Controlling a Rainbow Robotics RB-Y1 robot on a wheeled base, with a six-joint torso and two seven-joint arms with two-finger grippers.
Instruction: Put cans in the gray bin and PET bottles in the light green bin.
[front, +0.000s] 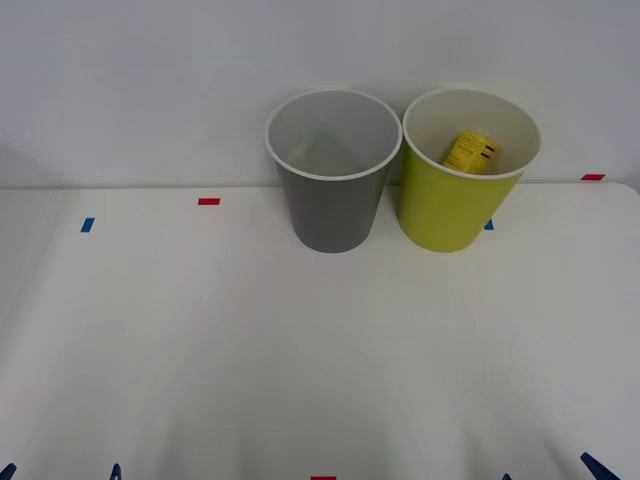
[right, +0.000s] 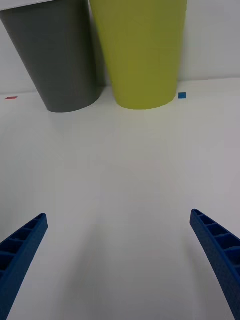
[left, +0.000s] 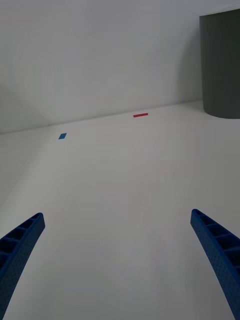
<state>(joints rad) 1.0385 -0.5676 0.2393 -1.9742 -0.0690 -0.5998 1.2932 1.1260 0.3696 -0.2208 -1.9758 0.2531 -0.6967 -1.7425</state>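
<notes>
The gray bin (front: 332, 200) stands upright at the back middle of the white table, its visible interior bare. Touching or nearly touching it on the right stands the light green bin (front: 460, 205), with a PET bottle (front: 470, 150) in a yellow label lying inside. Cans are out of view. My left gripper (front: 60, 472) and right gripper (front: 550, 472) are raised at the table's near edge, both open and holding nothing, far from the bins. The right wrist view looks across bare table at the gray bin (right: 60, 55) and green bin (right: 140, 50); the right gripper (right: 120, 260) is spread wide. The left gripper (left: 117, 260) is spread too, with the gray bin (left: 222, 65) off to one side.
Small tape marks lie on the table: red (front: 208, 201) and blue (front: 88, 225) at the left, red (front: 593, 177) at the far right, blue (front: 488, 225) by the green bin. A white wall rises right behind the bins.
</notes>
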